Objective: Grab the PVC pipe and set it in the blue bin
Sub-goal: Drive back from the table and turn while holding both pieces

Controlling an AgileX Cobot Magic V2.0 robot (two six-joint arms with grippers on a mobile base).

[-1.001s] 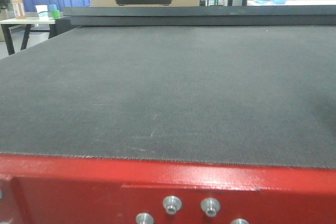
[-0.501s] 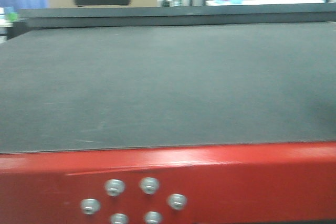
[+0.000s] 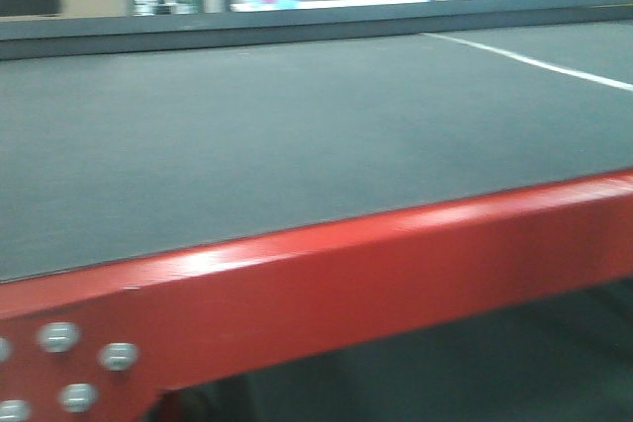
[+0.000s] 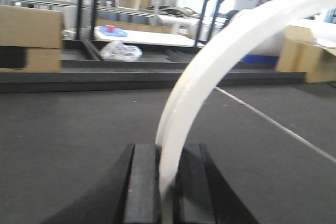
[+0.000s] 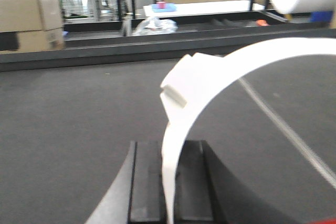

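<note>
Dark matted table [image 3: 297,135] spreading wide, red frame edge [image 3: 415,264] running along its front. White curved PVC pipe [image 4: 197,77] arcing up and rightward above table. Left gripper [image 4: 167,156] pinching tight on pipe's lower end. Right gripper [image 5: 169,171] likewise clamping on white pipe arc. Bolts [image 3: 59,336] sitting in frame corner.

- Motion blur is smearing the whole front view, softening the red painted steel frame rail [image 3: 396,264].
- Glare is streaking the rail's left part.
- Behind the rail, bright daylight is washing out the background.
- In both wrist views the white curved PVC pipe [image 4: 210,61] is overexposing.
</note>
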